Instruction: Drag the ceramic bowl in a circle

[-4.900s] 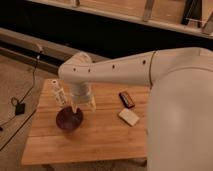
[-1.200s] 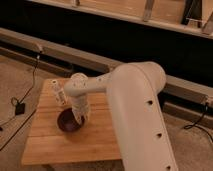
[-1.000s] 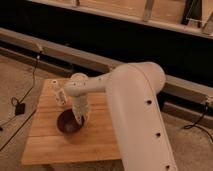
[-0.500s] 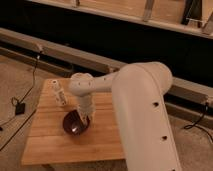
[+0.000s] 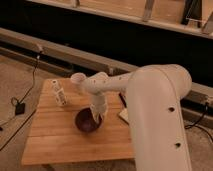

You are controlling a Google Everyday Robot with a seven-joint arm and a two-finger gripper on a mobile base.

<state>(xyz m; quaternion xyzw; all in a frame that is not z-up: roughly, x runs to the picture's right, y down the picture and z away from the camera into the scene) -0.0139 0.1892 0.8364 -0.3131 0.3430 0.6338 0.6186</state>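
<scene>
The ceramic bowl (image 5: 86,121), dark maroon and glossy, sits near the middle of the wooden table (image 5: 55,142). My gripper (image 5: 97,116) reaches down from the white arm (image 5: 150,100) and is shut on the bowl's right rim, one finger inside the bowl. The arm hides the table's right part.
A small white bottle (image 5: 59,94) stands at the table's back left. A flat pale block (image 5: 123,115) lies right of the bowl, partly behind the arm. A black cable (image 5: 22,100) runs along the floor on the left. A dark wall ledge crosses behind the table.
The bowl and gripper have slid to the right. The arm has swung rightward with them.
</scene>
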